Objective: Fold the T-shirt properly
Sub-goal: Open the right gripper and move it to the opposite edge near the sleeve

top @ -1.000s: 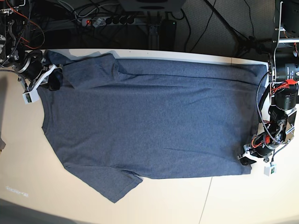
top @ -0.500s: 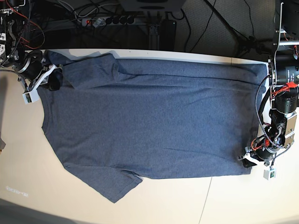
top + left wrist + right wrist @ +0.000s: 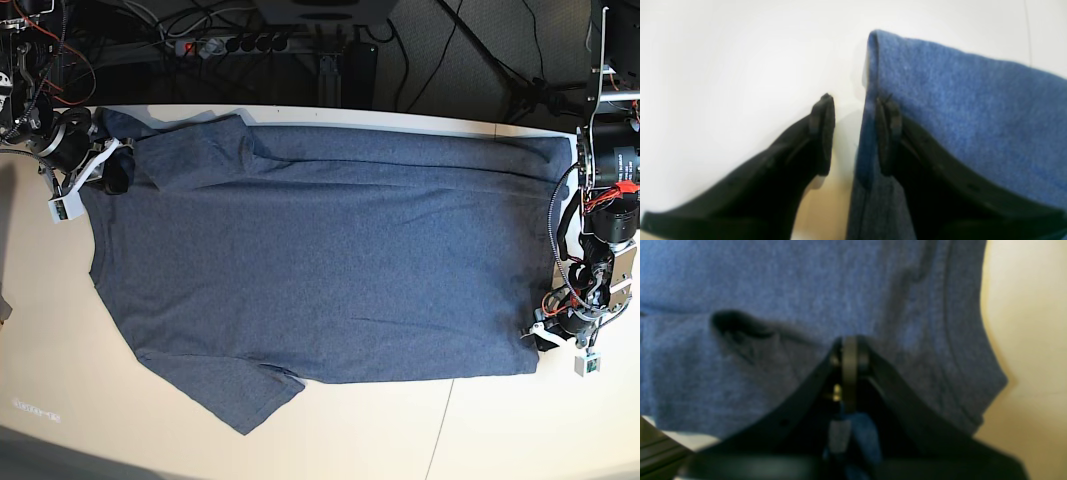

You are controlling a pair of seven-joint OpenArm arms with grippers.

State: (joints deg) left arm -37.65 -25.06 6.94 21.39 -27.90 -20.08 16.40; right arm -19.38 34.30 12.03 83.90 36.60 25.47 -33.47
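Blue-grey T-shirt (image 3: 320, 250) flat, wrist views show hems

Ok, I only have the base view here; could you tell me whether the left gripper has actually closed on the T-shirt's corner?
Observer: Not yet. In the left wrist view the left gripper is open, with the edge of the T-shirt between its jaws; one finger is over the cloth, the other over the bare table.
Operator: Thank you, and does the right gripper have cloth?
Observer: Yes. The right wrist view shows the right gripper shut, with blue fabric pinched behind its tips.
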